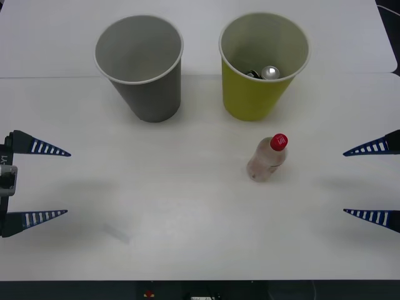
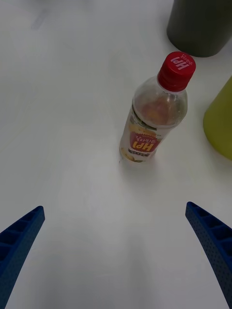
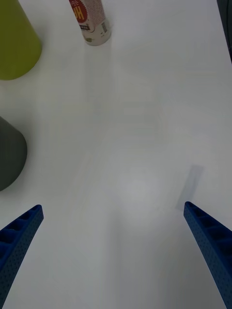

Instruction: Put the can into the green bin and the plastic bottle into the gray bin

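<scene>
Item 1, your right gripper (image 1: 374,181): parked at the right edge of the white table (image 1: 187,237), well above the surface, fingers spread wide with nothing between them. Its blue ribbed fingertips (image 2: 208,231) point across the table toward the middle.

Item 2, the plastic bottle (image 1: 267,159): stands upright on the table, ahead of your right gripper's open fingers and well apart from them. Clear body, red screw cap (image 2: 176,71), yellowish label with red printing (image 2: 142,142) low on the body. From the right wrist it sits roughly centred between the two fingers, farther out.

Item 3, the green bin (image 1: 262,65): upright, beyond the bottle as seen from your right gripper and off to the far side; near the bottle but not touching it.

Item 4, the can (image 1: 270,72): lies inside the green bin, silver top visible at the bottom of the cup.

Item 5, the gray bin (image 1: 140,65): upright, just beside the green bin with a gap between them, nearer to your left gripper's side.

Item 6, your left gripper (image 1: 53,182): parked at the left edge of the table, fingers wide apart, holding nothing. Both bins and the bottle's base lie well ahead of it.
</scene>
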Robot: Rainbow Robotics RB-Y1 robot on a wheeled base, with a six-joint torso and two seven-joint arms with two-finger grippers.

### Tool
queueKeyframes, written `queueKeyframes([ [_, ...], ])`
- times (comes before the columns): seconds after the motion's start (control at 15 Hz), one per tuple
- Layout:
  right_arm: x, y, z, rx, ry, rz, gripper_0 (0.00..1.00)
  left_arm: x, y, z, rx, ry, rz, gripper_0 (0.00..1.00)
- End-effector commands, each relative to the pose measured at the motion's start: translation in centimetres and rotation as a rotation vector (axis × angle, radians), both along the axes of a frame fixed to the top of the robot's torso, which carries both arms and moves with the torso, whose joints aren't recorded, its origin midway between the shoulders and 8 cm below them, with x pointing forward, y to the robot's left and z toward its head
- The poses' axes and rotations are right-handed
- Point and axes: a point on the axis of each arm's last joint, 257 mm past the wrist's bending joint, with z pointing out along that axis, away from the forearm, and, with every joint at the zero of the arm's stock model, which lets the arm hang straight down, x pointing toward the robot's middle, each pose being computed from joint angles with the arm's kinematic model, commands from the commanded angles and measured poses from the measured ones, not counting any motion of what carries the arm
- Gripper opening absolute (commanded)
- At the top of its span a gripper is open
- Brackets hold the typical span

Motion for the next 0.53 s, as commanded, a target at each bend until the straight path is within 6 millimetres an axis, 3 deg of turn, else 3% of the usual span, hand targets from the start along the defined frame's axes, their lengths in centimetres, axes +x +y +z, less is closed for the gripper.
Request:
queueKeyframes([
  [0.07, 0.08, -0.30, -1.07, 0.014, 0.009, -0.025, 1.00, 0.00, 0.00, 0.00, 0.000, 0.000, 0.000, 1.00],
  [0.53, 1.07, -0.85, -1.57, 0.016, -0.031, -0.051, 1.00, 0.00, 0.00, 0.00, 0.000, 0.000, 0.000, 1.00],
])
